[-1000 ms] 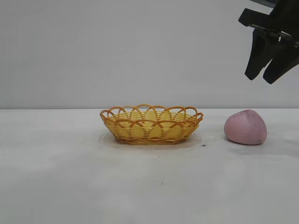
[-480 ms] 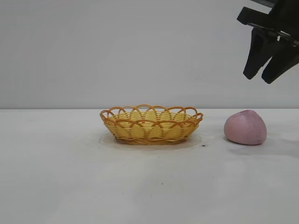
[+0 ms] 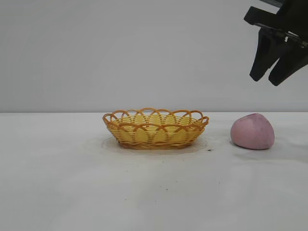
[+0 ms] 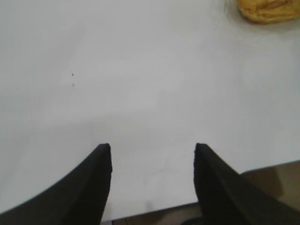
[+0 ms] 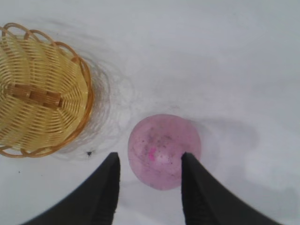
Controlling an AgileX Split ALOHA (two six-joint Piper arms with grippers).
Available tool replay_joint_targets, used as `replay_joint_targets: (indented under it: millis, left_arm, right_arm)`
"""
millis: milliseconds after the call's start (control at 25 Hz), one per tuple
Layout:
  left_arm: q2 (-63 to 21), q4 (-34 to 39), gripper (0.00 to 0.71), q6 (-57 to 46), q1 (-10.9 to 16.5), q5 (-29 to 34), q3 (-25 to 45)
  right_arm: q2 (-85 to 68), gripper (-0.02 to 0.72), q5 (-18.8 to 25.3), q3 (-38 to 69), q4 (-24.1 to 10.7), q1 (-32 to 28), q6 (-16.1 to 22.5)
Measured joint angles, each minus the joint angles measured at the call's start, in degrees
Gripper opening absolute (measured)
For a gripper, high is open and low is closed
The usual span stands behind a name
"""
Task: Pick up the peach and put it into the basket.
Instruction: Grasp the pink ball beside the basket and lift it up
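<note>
A: How does the peach point(image 3: 252, 131) sit?

B: It rests on the white worktop point(image 3: 154, 192), a matte pale pink lump, its slightly pointed top upward and its flat side down. It lies below the right gripper point(image 3: 270, 79), whose 2 black jaws stand apart and hold nothing, well above it.

A: And the basket point(image 3: 156, 128)?

B: A shallow oval of yellow-tan wicker with an orange-brown looped rim, its long axis running side to side in the exterior view, apart from the peach.

A: What do the wrist views add?

B: The right wrist view shows a bright pink mark on the peach point(image 5: 164, 151) between the jaws, and the basket's point(image 5: 40, 89) woven floor. The left gripper point(image 4: 152, 161), jaws wide, hangs over bare worktop, the basket's edge point(image 4: 267, 10) far off.
</note>
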Motion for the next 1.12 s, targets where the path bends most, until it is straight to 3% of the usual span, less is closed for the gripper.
replay_joint_targets:
  millis: [480, 600, 800, 1120]
  left_arm:
    - [-2.33, 0.57, 0.343, 0.6, 0.08, 0.47, 0.0]
    - [-2.33, 0.66, 0.343, 0.72, 2.11, 0.47, 0.0]
    - [-2.33, 0.66, 0.343, 0.72, 9.12, 0.47, 0.0]
    - [-2.33, 0.66, 0.343, 0.72, 9.68, 0.47, 0.0]
  right_arm:
    - [0.0, 0.302, -0.14, 0.0, 2.76, 0.0, -2.58]
    - [0.0, 0.302, -0.14, 0.0, 3.24, 0.0, -2.93]
    - [0.0, 0.302, -0.14, 0.0, 3.24, 0.0, -2.93]
    - [3.45, 0.302, 1.43, 0.0, 3.24, 0.0, -2.96]
